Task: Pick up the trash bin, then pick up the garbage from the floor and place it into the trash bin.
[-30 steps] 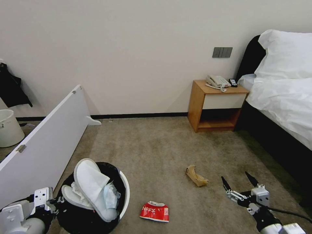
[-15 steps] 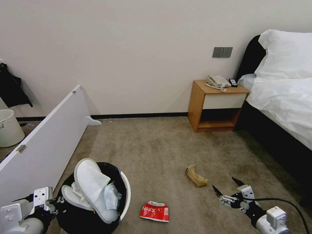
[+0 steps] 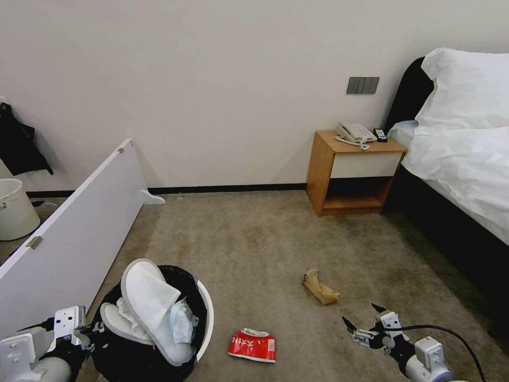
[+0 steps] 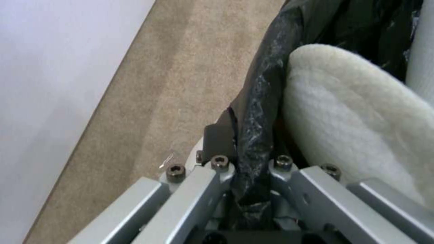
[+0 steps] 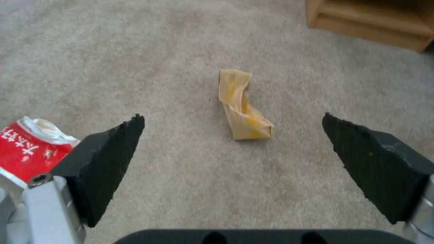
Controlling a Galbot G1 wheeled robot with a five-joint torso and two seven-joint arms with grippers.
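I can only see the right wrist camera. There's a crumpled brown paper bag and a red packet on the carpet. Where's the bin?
Observer: The round white plastic trash bin lined with a black bag is on the robot's left, past the red snack packet.
Operator: Is something holding it?
Observer: Yes. The left pincer is shut on its bag-covered rim.
Operator: What's inside?
Observer: Two white slippers stick out of the top.

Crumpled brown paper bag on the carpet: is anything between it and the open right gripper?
Nothing visible. The right gripper, open, faces the crumpled brown paper bag across bare beige carpet. The red snack packet lies off to the side, out of that line.
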